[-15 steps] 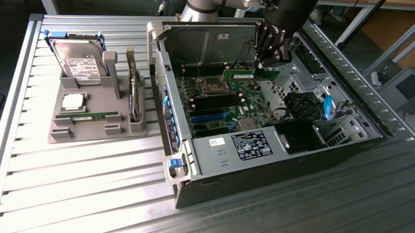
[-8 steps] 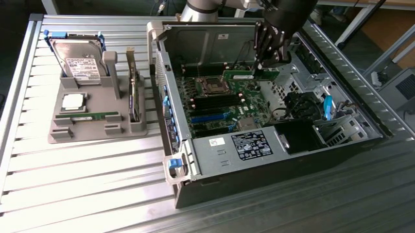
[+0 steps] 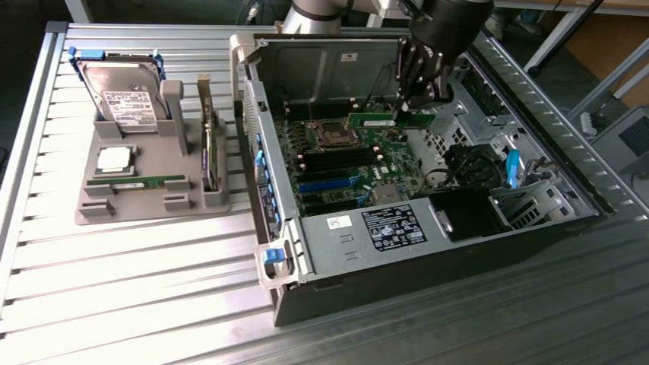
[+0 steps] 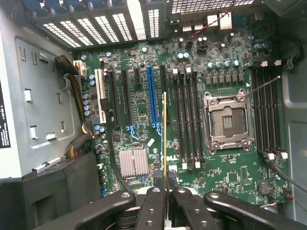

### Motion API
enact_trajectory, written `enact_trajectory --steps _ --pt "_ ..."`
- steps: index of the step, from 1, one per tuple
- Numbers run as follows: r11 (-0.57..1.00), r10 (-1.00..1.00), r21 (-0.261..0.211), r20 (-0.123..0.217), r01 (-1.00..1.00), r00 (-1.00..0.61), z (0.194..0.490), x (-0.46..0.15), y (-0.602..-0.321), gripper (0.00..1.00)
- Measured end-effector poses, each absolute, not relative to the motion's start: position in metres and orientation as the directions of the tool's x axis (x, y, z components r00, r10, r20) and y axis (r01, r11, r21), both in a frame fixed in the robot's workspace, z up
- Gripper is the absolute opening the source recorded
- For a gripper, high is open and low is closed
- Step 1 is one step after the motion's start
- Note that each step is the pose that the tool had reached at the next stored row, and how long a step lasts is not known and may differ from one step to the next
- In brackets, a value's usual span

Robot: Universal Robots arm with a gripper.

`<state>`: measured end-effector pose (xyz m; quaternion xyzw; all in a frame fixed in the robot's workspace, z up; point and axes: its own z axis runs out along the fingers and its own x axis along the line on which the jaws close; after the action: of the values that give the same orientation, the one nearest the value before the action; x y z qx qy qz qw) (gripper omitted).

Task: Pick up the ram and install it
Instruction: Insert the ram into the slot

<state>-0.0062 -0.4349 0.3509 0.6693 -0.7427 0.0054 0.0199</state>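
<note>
My gripper hangs inside the open computer case, shut on the ram, a narrow green stick with a white label. The stick is held level above the motherboard, beside the processor socket. In the wrist view the ram shows edge-on, running out from between the black fingers of my gripper. It hovers over the board next to the row of black memory slots, apart from them. A second stick stands on edge in the grey holder.
The grey holder in the exterior view's left also carries a hard drive, a square silver processor and an upright card. More memory slots flank the socket. Cables and a blue latch crowd the case.
</note>
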Motion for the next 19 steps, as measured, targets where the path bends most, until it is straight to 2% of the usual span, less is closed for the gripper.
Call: enact_trajectory --steps 19 --pt "0.104 -0.994 0.019 0.037 -0.994 -0.103 0.3440 -0.0062 -0.4349 0.11"
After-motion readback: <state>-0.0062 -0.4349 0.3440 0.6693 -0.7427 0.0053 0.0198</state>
